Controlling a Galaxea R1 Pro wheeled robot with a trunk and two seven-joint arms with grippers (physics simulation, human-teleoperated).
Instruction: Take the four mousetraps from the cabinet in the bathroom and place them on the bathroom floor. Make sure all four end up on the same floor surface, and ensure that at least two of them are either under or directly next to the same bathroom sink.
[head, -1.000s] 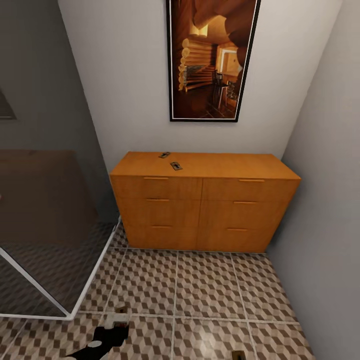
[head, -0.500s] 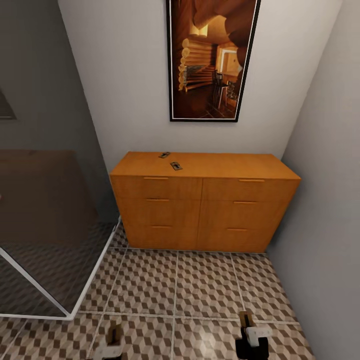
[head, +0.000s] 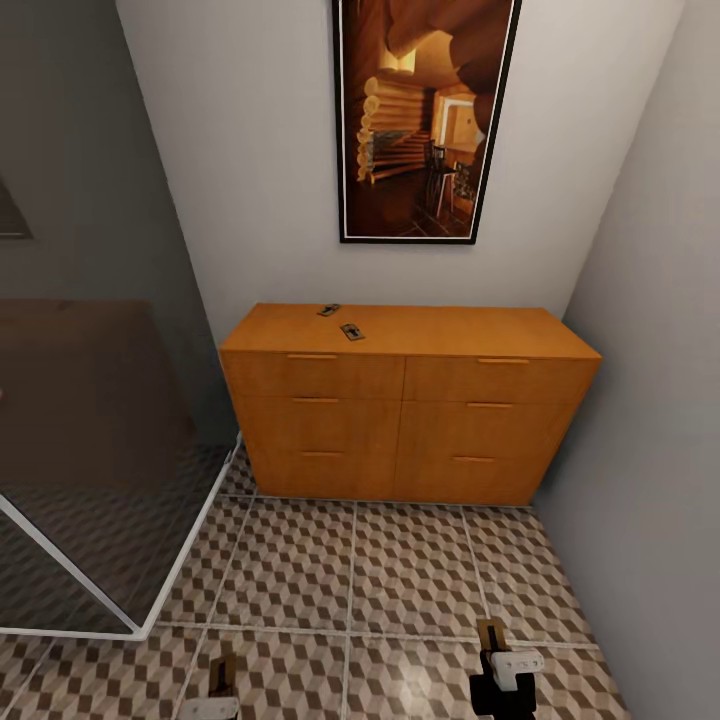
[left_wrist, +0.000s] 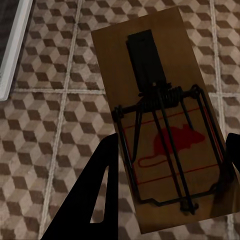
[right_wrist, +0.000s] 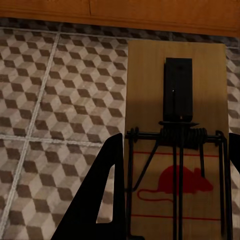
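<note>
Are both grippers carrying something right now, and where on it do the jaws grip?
Yes. The left gripper holds a mousetrap and the right gripper another mousetrap, each clamped across its long edges at the end printed with the red mouse.

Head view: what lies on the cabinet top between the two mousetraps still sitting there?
Nothing. In the head view the two mousetraps lie apart near the left end of the cabinet, with only bare orange wood between them.

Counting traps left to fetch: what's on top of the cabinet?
Two mousetraps lie apart on the cabinet top, toward its left end; nothing else shows there. The drawers are closed, so their contents are hidden.
</note>
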